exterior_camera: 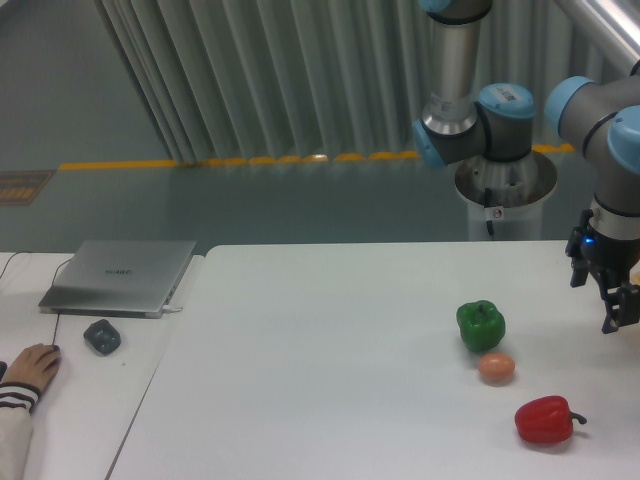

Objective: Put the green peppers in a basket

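Hanging at the table's right edge, the claw (607, 292) points down, fingers apart, high above the table, well to the right of the green pepper (481, 325).

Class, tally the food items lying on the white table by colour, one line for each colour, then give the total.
Green: 1, the green pepper
Red: 1, the red pepper
Brown: 1, the egg-like ball
Total: 3

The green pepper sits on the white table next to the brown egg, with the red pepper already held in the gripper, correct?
Not quite. The camera view shows the red pepper lying on the table, apart from the gripper, which holds nothing. The green pepper and egg are as stated.
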You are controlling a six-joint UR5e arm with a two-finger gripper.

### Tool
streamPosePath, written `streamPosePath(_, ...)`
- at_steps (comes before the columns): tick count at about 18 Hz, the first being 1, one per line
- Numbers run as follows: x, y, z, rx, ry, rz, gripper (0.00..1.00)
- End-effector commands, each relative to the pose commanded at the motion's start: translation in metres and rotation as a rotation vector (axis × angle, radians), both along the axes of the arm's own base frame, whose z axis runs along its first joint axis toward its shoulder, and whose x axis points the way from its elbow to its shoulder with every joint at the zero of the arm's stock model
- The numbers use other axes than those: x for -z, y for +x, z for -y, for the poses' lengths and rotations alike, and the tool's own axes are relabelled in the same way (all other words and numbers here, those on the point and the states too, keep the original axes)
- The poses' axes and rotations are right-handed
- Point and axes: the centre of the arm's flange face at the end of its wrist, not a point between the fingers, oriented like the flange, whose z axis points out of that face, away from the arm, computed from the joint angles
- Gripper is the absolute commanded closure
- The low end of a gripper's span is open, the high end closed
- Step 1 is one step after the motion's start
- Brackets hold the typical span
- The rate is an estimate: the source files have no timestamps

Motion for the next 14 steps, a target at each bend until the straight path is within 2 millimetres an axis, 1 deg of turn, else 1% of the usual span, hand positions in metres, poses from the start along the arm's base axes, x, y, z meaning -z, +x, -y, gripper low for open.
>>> streamPosePath(6,0.004,0.001,-0.002,-0.001,-0.005,0.007,0.0)
streamPosePath(7,0.003,0.003,-0.004,-0.014,-0.005,0.007,0.0)
streamPosePath(9,0.007,0.016,-0.017,-0.038,-0.01,0.012,0.0)
streamPosePath(10,0.009,0.019,-0.02,-0.045,-0.012,0.014,0.0)
streamPosePath(14,0.024,0.023,-0.016,-0.044,0.007,-0.01,0.0)
